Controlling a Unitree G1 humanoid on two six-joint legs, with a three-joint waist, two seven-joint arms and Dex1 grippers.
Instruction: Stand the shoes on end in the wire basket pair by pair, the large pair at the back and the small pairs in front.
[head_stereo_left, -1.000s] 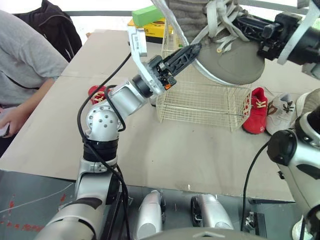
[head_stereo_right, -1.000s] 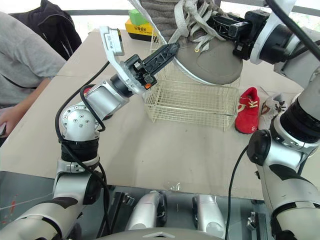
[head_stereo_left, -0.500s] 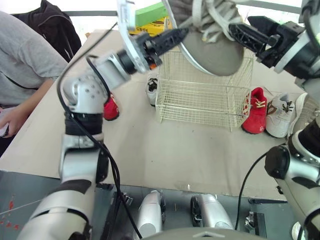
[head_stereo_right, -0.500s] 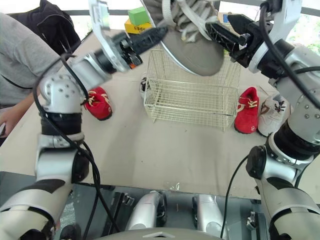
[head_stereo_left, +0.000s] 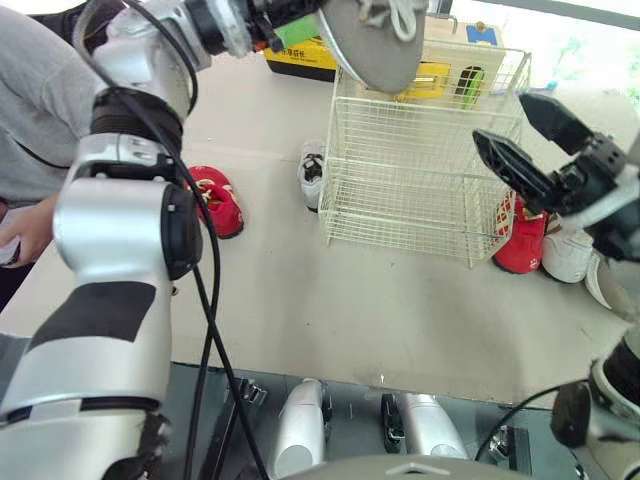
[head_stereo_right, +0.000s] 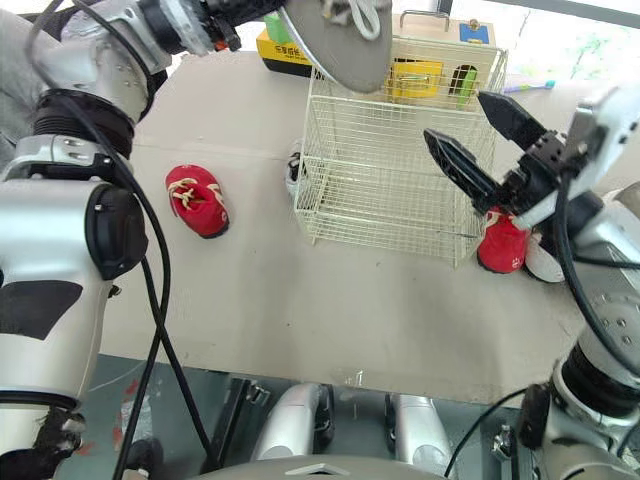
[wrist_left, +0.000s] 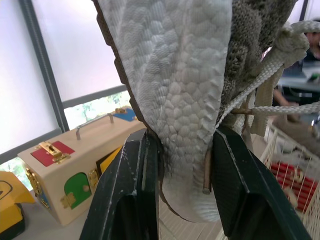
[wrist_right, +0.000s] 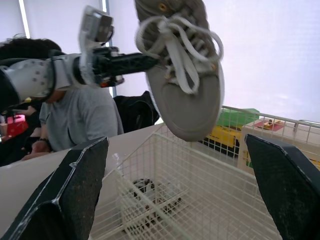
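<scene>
The left hand (wrist_left: 182, 137) pinches the large grey sneaker (wrist_right: 185, 95). Its two black fingers (wrist_left: 125, 200) are pressed against either side of the shoe's side edge at mid-shoe, one on the pebbled white rubber and one on the knit upper next to the laces.

In the right wrist view the sneaker hangs with its long axis close to vertical. The heel is up at the top edge of the frame and the rounded toe points down, with the laced upper facing that camera and the white laces dangling loose. In the left eye view the sneaker sits at top centre, its toe just over the upper left corner of the cream wire basket (head_stereo_left: 400, 210), above the rim rather than down inside.

The right hand (head_stereo_left: 525, 140) is at the right of the frame, beside the basket's right wall. Its fingers are spread wide and hold nothing.

The basket stands on the tan table (head_stereo_left: 280, 300).
- A small white-and-grey shoe (head_stereo_left: 312, 175) lies against the basket's left side.
- A small red shoe (head_stereo_left: 215, 200) lies further left.
- A second red shoe (head_stereo_left: 520, 240) and a small white shoe (head_stereo_left: 568, 250) lie at the basket's lower right.

Behind the basket are a wooden latch box (wrist_left: 75, 170) and a yellow box (head_stereo_left: 300, 55). A person in a grey shirt (head_stereo_left: 30, 120) sits at the left edge.
</scene>
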